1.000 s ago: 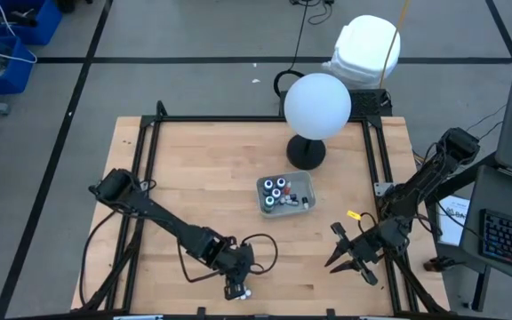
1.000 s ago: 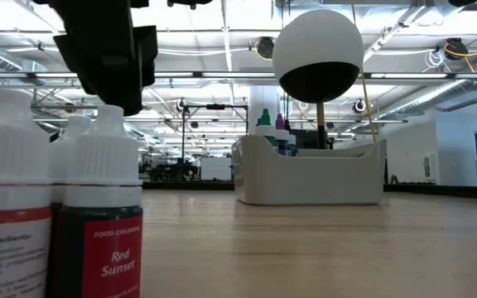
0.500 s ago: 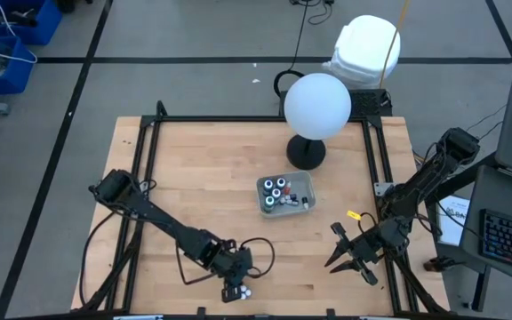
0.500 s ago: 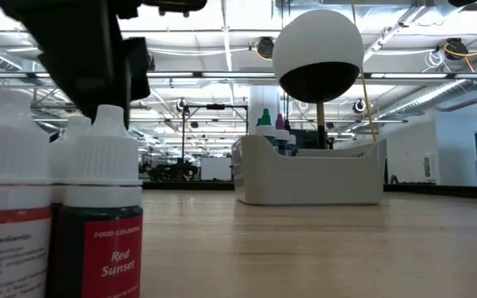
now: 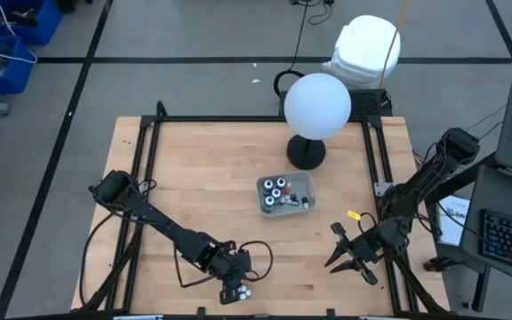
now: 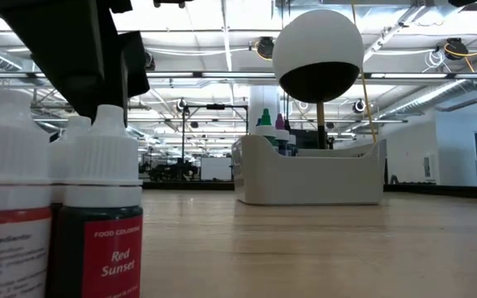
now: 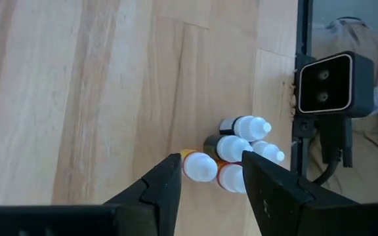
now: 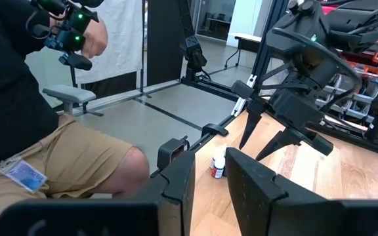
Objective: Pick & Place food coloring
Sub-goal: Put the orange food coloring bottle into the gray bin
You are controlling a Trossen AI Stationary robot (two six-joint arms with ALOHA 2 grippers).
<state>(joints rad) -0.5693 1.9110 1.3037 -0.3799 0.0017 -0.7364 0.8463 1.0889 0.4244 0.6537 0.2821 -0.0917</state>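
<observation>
So the left gripper (image 7: 209,176) is parked right above a tight little cluster of food coloring bottles (image 7: 235,157) at the near edge of the table (image 5: 203,178), fingers (image 7: 166,187) spread apart with nothing held between them. From the wrist view, the orange-bodied bottle with the white cap (image 7: 199,167) looks like the one lined up in the gap, and that's probably the one being gone for.

The tricky bit: the bottles are packed touching each other, so a straight drop is likely to clip a neighbour and tip it over. A better result would be had if the fingers were centred on that outermost bottle and brought down on the side away from the pack, with the grip taken low on the body, not on the tapered cap, which could slip out.

More bottles can already be seen sitting in the clear tray (image 5: 284,193) mid-table, near the base of the white globe lamp (image 5: 317,107), so that's presumably the drop-off.

The right gripper (image 5: 348,251) is waiting over the right side of the table, fingers held slightly apart, nothing in them.
</observation>
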